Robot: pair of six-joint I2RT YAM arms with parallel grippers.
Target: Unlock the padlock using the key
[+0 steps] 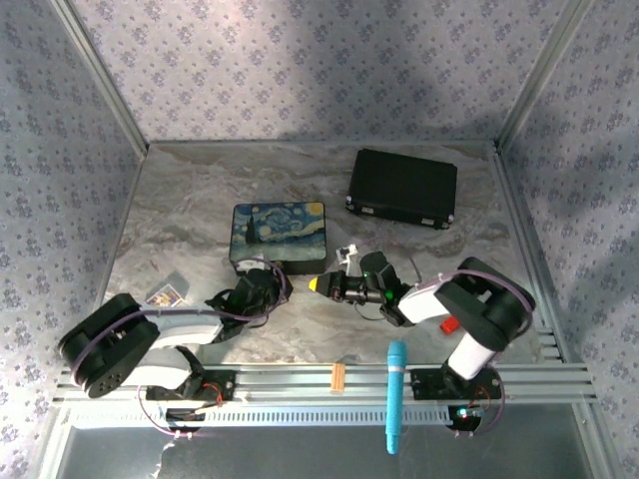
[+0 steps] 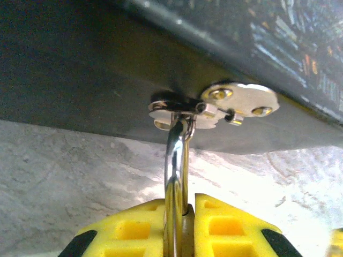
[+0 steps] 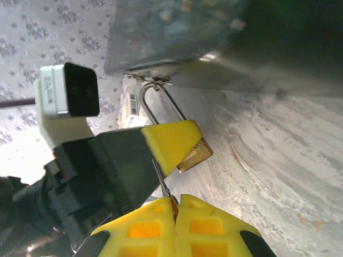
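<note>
Held the padlock (image 2: 176, 155) clamped in the left pincer (image 2: 185, 214), with shackle hooked through the hasp (image 2: 214, 104) straight ahead. Pinched the key (image 3: 159, 175) in the right pincer (image 3: 175, 206), blade reaching forward beside the padlock's body.

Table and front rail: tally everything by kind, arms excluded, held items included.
Boxes: 2 (painted tin, black case)
Padlock: 1
Key: 1
Red block: 1
Small card: 1
Blue stick: 1
Orange tab: 1
Total: 8
</note>
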